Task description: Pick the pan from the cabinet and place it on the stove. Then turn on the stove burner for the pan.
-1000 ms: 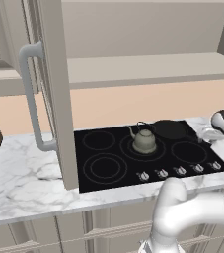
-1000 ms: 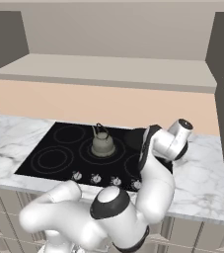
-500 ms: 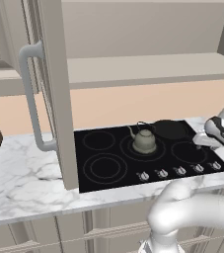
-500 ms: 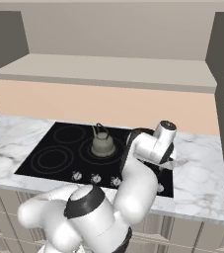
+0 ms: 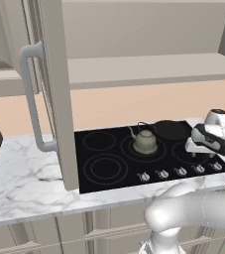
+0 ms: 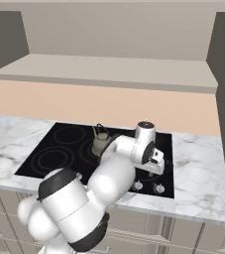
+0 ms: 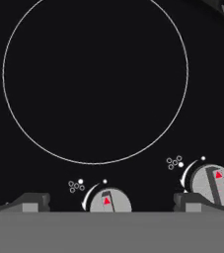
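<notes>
The pan [image 5: 172, 130] sits on the stove [image 5: 109, 149] at its back right, just beside the grey-green kettle [image 5: 144, 141], so the first half of the task looks done and only the burner remains. The cabinet [image 5: 49, 94] door hangs open at the left, its shelf bare.

What has changed over the last second is the arm's pose. In the earlier left base view the hand was raised beside the stove's right edge; now it has swung down and inward, and the gripper [image 5: 191, 148] hangs low over the front right of the glass, close to the row of knobs [image 5: 180, 171]. In the right base view the wrist has dropped from above the marble table [image 6: 203, 173] to the knob row.

In the hand view the gripper [image 7: 111, 202] has its fingertips [image 7: 32, 201] spread wide with nothing between them, and a knob [image 7: 108, 201] lies midway between them, a second knob [image 7: 211, 183] just off to one side, below a burner ring [image 7: 95, 74].

This reads as the approach for the turn. Whether the centred knob governs the pan's burner cannot be told.
</notes>
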You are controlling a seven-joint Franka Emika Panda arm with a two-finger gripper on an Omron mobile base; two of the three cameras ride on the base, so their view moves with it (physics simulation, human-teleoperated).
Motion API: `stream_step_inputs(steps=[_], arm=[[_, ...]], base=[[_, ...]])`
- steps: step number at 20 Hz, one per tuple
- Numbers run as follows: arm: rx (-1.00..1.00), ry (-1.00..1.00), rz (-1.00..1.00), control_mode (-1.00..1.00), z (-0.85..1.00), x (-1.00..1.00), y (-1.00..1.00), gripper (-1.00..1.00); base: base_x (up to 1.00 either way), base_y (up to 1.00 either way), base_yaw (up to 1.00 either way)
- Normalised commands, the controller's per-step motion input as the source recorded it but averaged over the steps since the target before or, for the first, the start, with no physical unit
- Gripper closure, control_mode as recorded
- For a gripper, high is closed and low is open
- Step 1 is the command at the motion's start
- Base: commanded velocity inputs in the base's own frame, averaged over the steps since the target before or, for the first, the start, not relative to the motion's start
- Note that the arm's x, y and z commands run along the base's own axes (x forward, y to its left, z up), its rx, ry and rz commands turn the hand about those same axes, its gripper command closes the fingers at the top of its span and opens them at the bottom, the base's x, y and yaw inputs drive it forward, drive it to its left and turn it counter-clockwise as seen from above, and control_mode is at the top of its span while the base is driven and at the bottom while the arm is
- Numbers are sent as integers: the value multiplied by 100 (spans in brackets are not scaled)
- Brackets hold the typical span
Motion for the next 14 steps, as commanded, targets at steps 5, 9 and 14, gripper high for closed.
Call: stream_step_inputs(steps=[5,9,14], arm=[[-5,9,-5,-100,-9,-15,8,-100],[0,1,0,-100,-21,-16,-1,-100],[0,0,0,-100,-20,-12,0,-100]], base=[[0,0,0],[0,0,0],[0,0,0]])
